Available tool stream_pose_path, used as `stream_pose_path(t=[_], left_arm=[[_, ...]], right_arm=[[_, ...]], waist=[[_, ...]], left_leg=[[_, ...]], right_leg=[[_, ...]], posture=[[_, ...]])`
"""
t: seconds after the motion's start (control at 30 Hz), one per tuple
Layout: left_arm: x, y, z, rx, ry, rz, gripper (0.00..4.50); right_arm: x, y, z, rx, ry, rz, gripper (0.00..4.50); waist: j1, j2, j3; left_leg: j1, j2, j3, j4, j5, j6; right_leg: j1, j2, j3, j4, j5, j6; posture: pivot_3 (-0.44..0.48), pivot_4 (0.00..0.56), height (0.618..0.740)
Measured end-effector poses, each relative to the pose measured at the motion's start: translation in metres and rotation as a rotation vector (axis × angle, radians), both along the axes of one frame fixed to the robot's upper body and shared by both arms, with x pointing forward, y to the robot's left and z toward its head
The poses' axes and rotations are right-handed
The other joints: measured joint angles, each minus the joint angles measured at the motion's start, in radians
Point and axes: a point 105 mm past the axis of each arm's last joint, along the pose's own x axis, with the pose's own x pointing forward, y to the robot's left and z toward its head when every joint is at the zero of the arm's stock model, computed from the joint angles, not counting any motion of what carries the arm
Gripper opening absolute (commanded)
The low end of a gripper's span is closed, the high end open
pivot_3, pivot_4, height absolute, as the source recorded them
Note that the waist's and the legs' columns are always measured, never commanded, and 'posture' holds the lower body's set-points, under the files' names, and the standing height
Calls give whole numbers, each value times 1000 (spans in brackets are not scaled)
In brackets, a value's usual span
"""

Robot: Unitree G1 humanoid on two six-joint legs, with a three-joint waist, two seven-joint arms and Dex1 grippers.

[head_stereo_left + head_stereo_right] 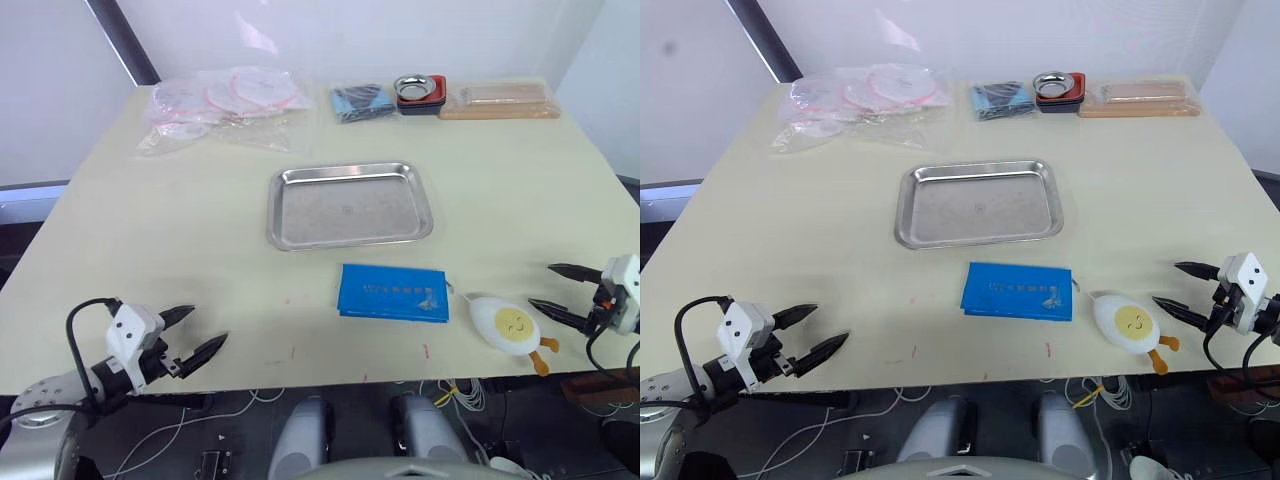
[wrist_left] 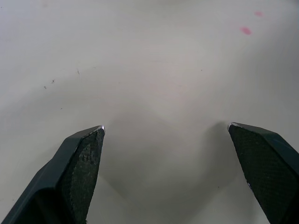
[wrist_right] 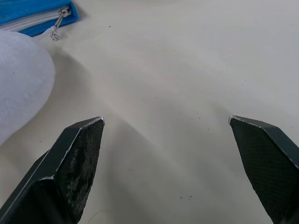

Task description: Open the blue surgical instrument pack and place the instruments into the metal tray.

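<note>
The blue surgical instrument pack (image 1: 392,292) lies shut and flat on the cream table, just in front of the metal tray (image 1: 349,204), which holds nothing. A corner of the pack (image 3: 32,16) with its zip pull also appears in the right wrist view. No instruments are in sight; they are hidden. My left gripper (image 1: 193,332) hovers open over the table's front left edge, well left of the pack. At the front right edge my right gripper (image 1: 552,288) stands open, with nothing between its fingers, right of an egg-shaped toy.
A white egg toy with a yellow face (image 1: 510,327) lies between the pack and my right gripper. At the back stand clear plastic bags (image 1: 222,105), a dark blue cloth bundle (image 1: 362,101), a small metal bowl in a red-black dish (image 1: 419,92) and a wooden block (image 1: 499,101).
</note>
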Motion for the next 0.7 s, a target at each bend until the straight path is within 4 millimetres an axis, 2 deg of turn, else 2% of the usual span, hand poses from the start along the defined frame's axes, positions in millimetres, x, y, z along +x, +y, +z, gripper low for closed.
stream_pose_path(t=[0.1, 0.23, 0.47, 0.7], left_arm=[[1, 0, 3, 8, 4, -18, 4466], [12, 2, 16, 23, -13, -32, 4466], [14, 1, 18, 8, 25, -37, 4466], [25, -17, 24, -12, 39, -148, 4466]], right_arm=[[-2, 0, -1, 0, 9, -4, 4486], [-2, 4, 6, 2, -9, -10, 4486], [0, 1, 7, 4, -15, -68, 4486], [6, 20, 25, -13, -68, -20, 4486]], waist=[[1, -1, 0], [4, -1, 1], [2, -2, 1], [2, -1, 2]], left_leg=[[0, 0, -1, 0, 0, 0], [0, 0, -1, 1, 0, 0], [0, 0, -1, 1, 0, 0], [0, 0, 0, 1, 0, 0]], right_leg=[[0, 0, -1, 0, 0, 0], [0, 0, 0, 0, 0, 0], [0, 1, -1, 0, 2, 3], [0, 1, 0, 1, 2, 4]], posture=[[0, 150, 740], [0, 150, 740], [0, 150, 740], [0, 150, 740]])
